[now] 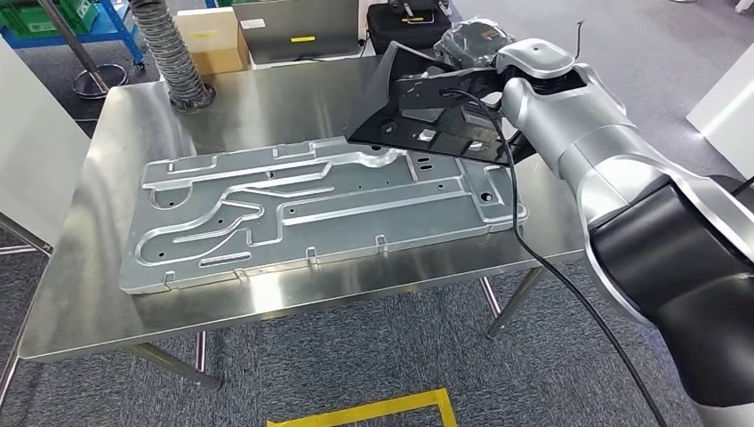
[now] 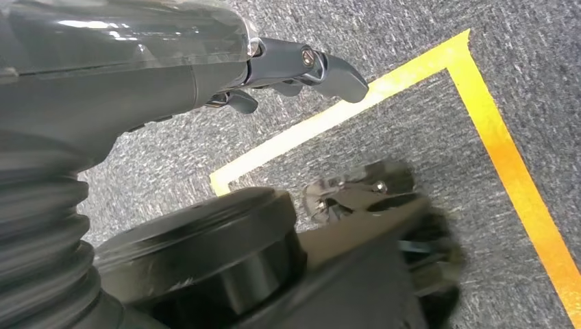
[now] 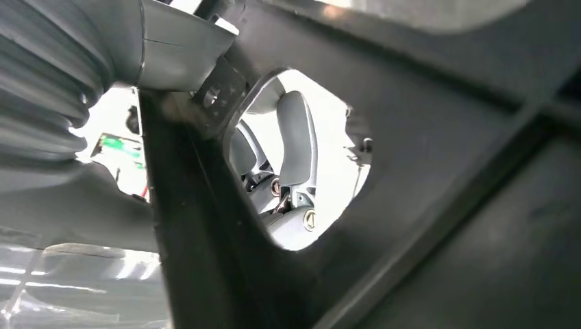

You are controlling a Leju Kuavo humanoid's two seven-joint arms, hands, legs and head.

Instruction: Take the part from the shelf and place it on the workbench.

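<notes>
A black angular plastic part [image 1: 427,133] hangs tilted over the far right of the steel workbench [image 1: 267,98], its lower edge just at the end of a large silver stamped plate [image 1: 311,209]. My right hand [image 1: 476,43] grips the part from behind and is mostly hidden by it. In the right wrist view the part [image 3: 445,171] is very close, and my grey fingers [image 3: 296,137] show through a hole in it. My left hand [image 2: 294,65] hangs over the carpet, holding nothing, its fingers loosely apart.
The silver plate covers part of the workbench. A grey ribbed hose [image 1: 173,53], a cardboard box [image 1: 213,36] and a black case [image 1: 409,22] stand at or beyond the far edge. A black cable [image 1: 551,267] trails from my right arm. Yellow tape [image 1: 382,409] marks the floor.
</notes>
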